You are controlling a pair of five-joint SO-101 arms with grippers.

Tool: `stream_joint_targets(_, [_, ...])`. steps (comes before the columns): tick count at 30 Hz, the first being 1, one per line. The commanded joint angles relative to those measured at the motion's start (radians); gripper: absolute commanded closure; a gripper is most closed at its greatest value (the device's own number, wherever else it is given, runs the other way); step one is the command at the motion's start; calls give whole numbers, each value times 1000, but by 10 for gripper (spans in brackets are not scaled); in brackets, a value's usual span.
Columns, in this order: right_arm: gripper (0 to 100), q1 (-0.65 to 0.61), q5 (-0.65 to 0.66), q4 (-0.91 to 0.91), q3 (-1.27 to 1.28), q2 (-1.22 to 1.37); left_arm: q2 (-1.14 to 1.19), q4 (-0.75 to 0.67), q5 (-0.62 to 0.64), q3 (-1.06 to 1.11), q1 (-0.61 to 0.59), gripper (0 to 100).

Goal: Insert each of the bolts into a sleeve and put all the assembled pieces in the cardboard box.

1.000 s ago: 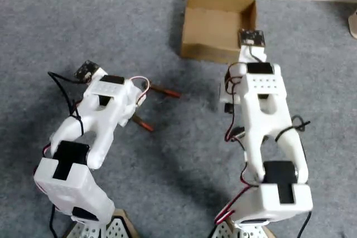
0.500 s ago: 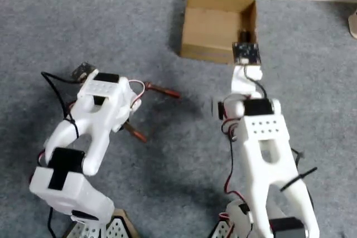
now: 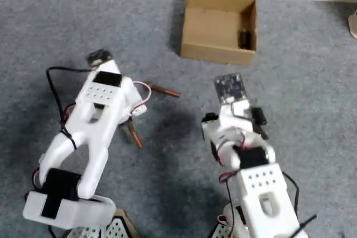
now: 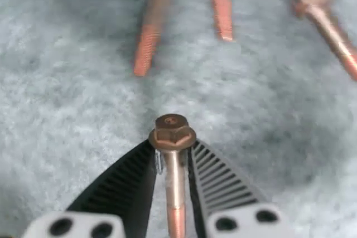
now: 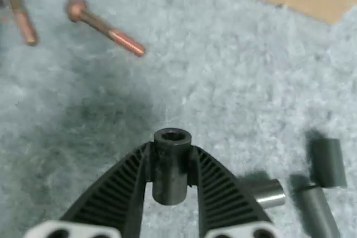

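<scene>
- Left gripper (image 4: pixel 174 157) pinches copper hex-head metal bolt (image 4: pixel 172 135), lower centre, head clear of tips.
- Right gripper (image 5: pixel 170 157) clamps dark cylindrical sleeve (image 5: pixel 170 182), bore exposed (prob. for mating w/ bolt).
- Brown cardboard box (image 3: pixel 215 54): upper centre.

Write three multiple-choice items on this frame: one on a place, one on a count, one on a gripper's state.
1. Where does the dark piece lie in relation to the cardboard box?
A. inside, against a wall
B. inside, in the middle of the floor
C. outside, beside the box

2. How many bolts lie loose on the carpet ahead of the left gripper?
A. one
B. three
C. five

3. What does the right gripper hold?
A. nothing
B. a bolt
C. a sleeve

Answers:
1 A: the high view shows it inside, close against a side wall.
2 B: the left wrist view shows three lying beyond the held bolt.
3 C: the right wrist view shows a dark sleeve clamped in it.
</scene>
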Motion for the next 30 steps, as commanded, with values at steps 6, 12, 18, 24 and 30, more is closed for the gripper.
stream_joint_targets(6, [994,-5,14,-31,74,-232,-68,-229,-98,-51,96,994])
stream_joint_targets(12, [994,-5,17,-176,193,-282,-73,-270,-97,-62,160,994])
stream_joint_targets(18, [994,-5,17,-294,257,-282,-73,-410,-104,-62,188,993])
stream_joint_targets(24, [994,-5,38,-450,352,-282,-99,-580,-190,-48,199,994])
stream_joint_targets(30, [994,-10,173,-659,509,-280,-237,-631,-195,8,263,994])
